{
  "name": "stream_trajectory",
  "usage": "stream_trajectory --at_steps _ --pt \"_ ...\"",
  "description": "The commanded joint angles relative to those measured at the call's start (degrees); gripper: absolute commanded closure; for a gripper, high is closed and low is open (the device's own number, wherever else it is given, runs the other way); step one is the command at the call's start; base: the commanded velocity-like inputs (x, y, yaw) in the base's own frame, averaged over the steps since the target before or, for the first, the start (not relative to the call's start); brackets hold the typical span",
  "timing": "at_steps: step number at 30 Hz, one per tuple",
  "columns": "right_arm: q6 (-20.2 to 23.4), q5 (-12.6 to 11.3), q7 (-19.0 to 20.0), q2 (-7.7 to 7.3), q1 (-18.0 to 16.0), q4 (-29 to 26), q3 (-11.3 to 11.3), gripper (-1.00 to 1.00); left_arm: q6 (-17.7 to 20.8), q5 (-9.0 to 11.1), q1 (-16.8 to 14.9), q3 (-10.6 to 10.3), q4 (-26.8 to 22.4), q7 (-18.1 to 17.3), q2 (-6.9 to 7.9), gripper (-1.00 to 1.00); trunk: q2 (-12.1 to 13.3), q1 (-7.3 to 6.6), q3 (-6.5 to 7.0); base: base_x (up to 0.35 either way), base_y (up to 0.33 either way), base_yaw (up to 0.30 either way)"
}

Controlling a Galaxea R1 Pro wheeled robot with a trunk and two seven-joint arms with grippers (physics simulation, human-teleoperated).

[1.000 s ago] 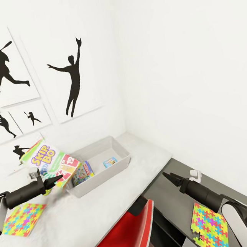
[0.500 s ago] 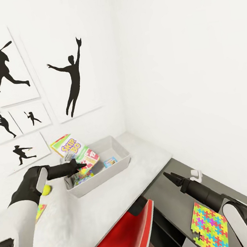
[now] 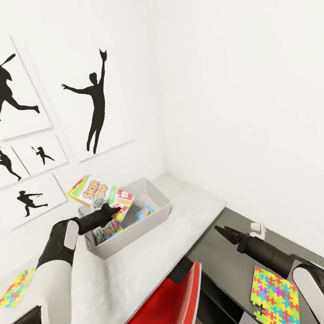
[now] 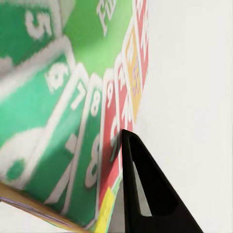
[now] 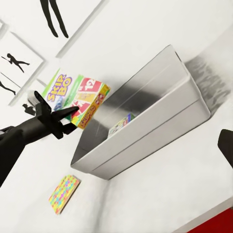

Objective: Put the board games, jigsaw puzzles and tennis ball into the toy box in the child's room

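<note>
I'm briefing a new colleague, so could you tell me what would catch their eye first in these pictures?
First, the bright Skip-Bo box, held tilted by the left gripper over the grey toy box on the white table. Next, the black baseball silhouettes on the wall behind, and a colourful jigsaw puzzle beside the right arm.

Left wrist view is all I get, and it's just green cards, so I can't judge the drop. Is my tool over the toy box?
Observer: In the head view, the left tool holds the Skip-Bo box tilted above the left end of the toy box.
Operator: Anything inside it?
Observer: Yes, the right wrist view shows part of a colourful game box on its floor.
Operator: What's outside?
Observer: One jigsaw puzzle lies on the table, left of the toy box.
</note>
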Motion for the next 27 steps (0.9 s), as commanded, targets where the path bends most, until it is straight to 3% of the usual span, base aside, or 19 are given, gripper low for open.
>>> stream_trajectory --at_steps 1,6,8,12,16,19,21,24,25,27 --pt "0.45 -0.37 0.02 0.0 -0.05 0.0 -0.06 -1.0 -0.37 0.12 -0.09 1.34 -0.02 0.82 -0.61 1.0 -0.13 0.03 -0.12 0.0 0.0 0.0" --pt "0.45 -0.36 0.02 -0.02 -0.05 0.02 -0.06 -1.0 -2.26 0.92 -0.08 3.6 -0.34 2.83 -3.16 1.0 -0.13 0.03 -0.12 0.0 0.0 0.0" --pt "0.4 -0.35 -0.01 0.02 -0.03 0.02 -0.06 -1.0 -5.93 2.51 -0.07 4.58 -0.64 3.24 -4.56 1.0 -0.13 0.03 -0.12 0.0 0.0 0.0" --pt "0.37 -0.35 -0.05 0.04 -0.03 0.03 -0.06 -1.0 -11.62 4.66 -0.07 5.27 -0.79 4.54 -5.87 1.0 -0.13 0.03 -0.12 0.0 0.0 0.0" --pt "0.21 -0.3 -0.04 0.03 -0.05 0.03 -0.06 -1.0 -14.14 5.75 -0.07 5.55 -0.96 9.69 -8.48 1.0 -0.13 0.03 -0.12 0.0 0.0 0.0" --pt "-0.19 -0.29 0.0 -0.02 -0.05 0.03 -0.06 -1.0 -19.08 6.45 -0.07 5.59 -1.06 15.52 -10.72 1.0 -0.13 0.03 -0.12 0.0 0.0 0.0" --pt "-0.3 -0.37 0.01 -0.07 -0.02 0.03 -0.18 -1.0 -21.17 7.37 -0.07 5.48 -0.98 16.87 -11.4 1.0 -0.13 0.03 -0.12 0.0 0.0 0.0" --pt "-0.33 -0.49 0.05 -0.05 -0.02 0.03 -1.43 -1.0 -22.87 11.05 -0.07 5.41 -0.74 18.0 -12.19 1.0 -0.13 0.03 -0.12 0.0 0.0 0.0" --pt "-0.3 -0.59 0.08 -0.02 -0.08 0.03 -2.3 -1.0 -23.43 13.94 -0.07 5.25 -0.66 18.33 -12.23 1.0 -0.13 0.03 -0.12 0.0 0.0 0.0" --pt "-0.28 -0.66 0.09 0.0 -0.11 0.03 -2.88 -1.0 -23.78 16.18 -0.07 5.14 -0.63 18.63 -12.23 1.0 -0.13 0.03 -0.12 0.0 0.0 0.0"
